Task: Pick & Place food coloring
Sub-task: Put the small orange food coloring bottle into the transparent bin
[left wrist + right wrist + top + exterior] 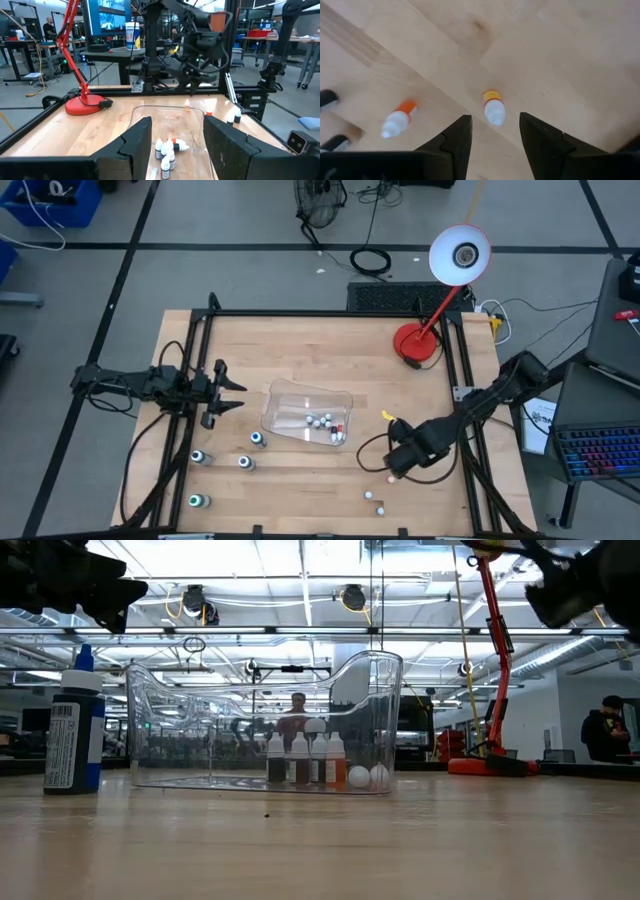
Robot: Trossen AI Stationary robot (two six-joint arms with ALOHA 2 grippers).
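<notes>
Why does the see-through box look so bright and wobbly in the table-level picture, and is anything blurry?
In the low view, ceiling lights shine through the clear tray, glaring on its curved walls and bending the room behind; the nearest wood looks soft. In the high view, the white lamp faces the camera, the table evenly lit. In the right wrist view, the white-capped yellow bottle is slightly blurred, the dark fingers sharp.

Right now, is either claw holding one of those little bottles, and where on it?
No. The right claw hangs open over a white-capped yellow bottle; the left claw is open, empty.
</notes>
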